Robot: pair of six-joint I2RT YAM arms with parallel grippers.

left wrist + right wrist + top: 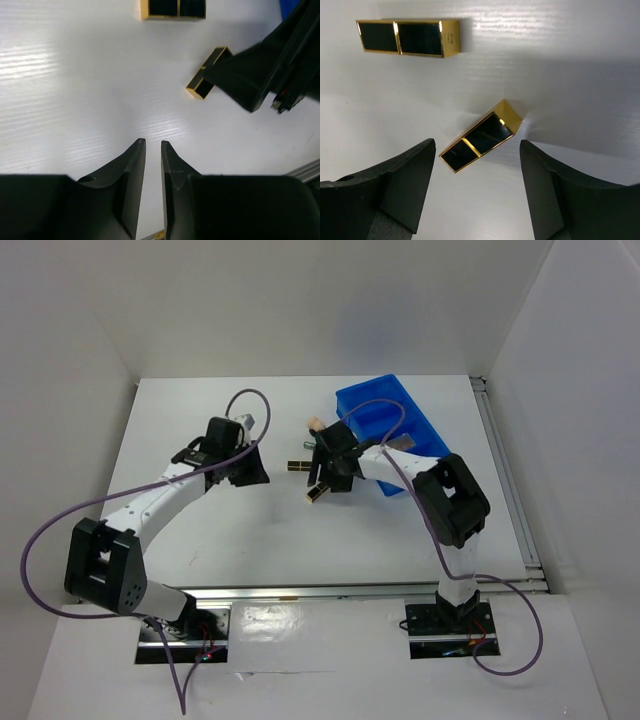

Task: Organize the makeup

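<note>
One lipstick tube point(201, 81) hides partly behind right gripper point(477, 147) (left wrist view).

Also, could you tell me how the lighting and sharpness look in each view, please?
Top external: bright, even light, only faint shadows on the table. Left wrist: banded glare streaks the table's left side; the left claw is dark and soft-edged. Right wrist: the upper lipstick tube and the tilted lipstick tube are crisp, gold edges glinting, with grey shadow at right.
</note>
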